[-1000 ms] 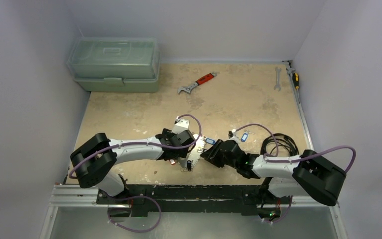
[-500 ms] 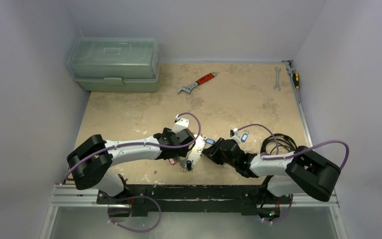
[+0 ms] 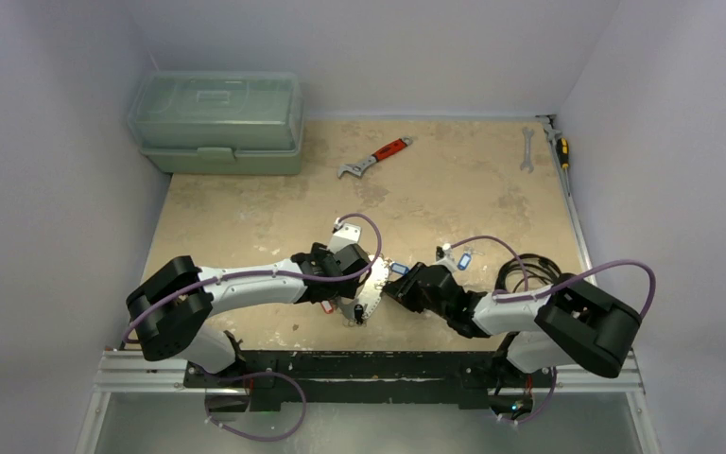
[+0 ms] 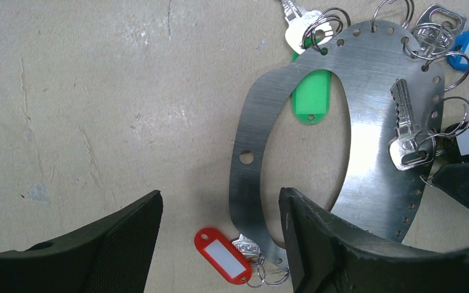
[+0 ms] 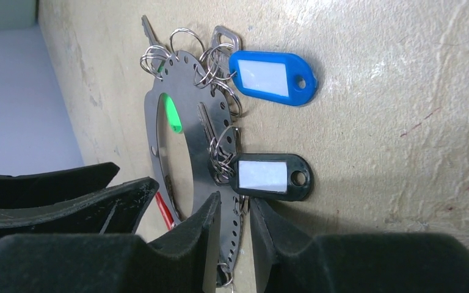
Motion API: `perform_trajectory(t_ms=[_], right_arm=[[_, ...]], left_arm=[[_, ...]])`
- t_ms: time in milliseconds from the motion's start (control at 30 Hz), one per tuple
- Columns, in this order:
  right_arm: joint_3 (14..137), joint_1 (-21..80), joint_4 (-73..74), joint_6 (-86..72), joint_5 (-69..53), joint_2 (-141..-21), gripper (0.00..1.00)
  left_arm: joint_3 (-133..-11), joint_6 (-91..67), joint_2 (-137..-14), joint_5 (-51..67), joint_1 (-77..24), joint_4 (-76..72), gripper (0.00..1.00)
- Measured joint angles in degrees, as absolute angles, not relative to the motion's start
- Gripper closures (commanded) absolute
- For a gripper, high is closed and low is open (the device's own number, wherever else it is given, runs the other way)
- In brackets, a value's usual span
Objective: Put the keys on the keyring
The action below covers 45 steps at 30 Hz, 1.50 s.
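The keyring is a flat silvery oval band with holes along its edge, lying between the two arms. Keys hang from it on small split rings, with green, blue, black and red tags. My left gripper is open and straddles the ring's narrow side, with the red-tagged key between its fingers. My right gripper is closed to a narrow gap on the ring's perforated wide edge, below the black tag. A loose blue-tagged key lies just behind the right gripper.
A green toolbox stands at the back left. A red-handled wrench lies at the back middle. A silver spanner and a screwdriver lie by the right wall. A black cable coil sits by the right arm.
The right arm's shoulder and elbow have swung slightly to the left. Both grippers and the keyring stay almost where they were.
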<state>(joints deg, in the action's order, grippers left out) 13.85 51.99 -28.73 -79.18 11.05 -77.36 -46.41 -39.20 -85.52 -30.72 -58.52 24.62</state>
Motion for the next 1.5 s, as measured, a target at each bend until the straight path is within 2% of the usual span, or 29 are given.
perform_trajectory(t_ms=[233,400,700,933,1133,1333,1500], right_arm=[[13.74,51.03,-34.50,-79.59,10.96,-81.52,0.81],[13.61,50.94,-36.16,-79.90,10.96,-82.89,0.99],[14.13,50.94,-26.83,-75.35,12.43,-76.60,1.00],[19.92,50.87,-13.61,-58.85,12.99,-66.24,1.00],[26.59,50.87,-8.27,-42.41,12.14,-58.06,1.00],[40.82,50.85,-0.19,-22.87,7.88,-61.60,1.00],[46.65,50.70,4.21,-9.26,3.38,-62.06,1.00]], left_arm=[[-46.39,-39.22,-85.47,-29.74,-58.52,23.53,0.33],[-46.06,-39.22,-84.84,-29.50,-58.52,23.35,0.33],[-46.02,-38.79,-83.00,-29.45,-58.52,23.35,0.35],[-47.42,-34.50,-77.65,-28.95,-58.52,24.32,0.35],[-53.08,-26.72,-71.99,-27.38,-58.43,25.96,0.33],[-62.02,-16.99,-68.45,-23.35,-55.46,29.36,0.36],[-62.78,-9.34,-62.72,-12.69,-51.64,29.26,0.36]])
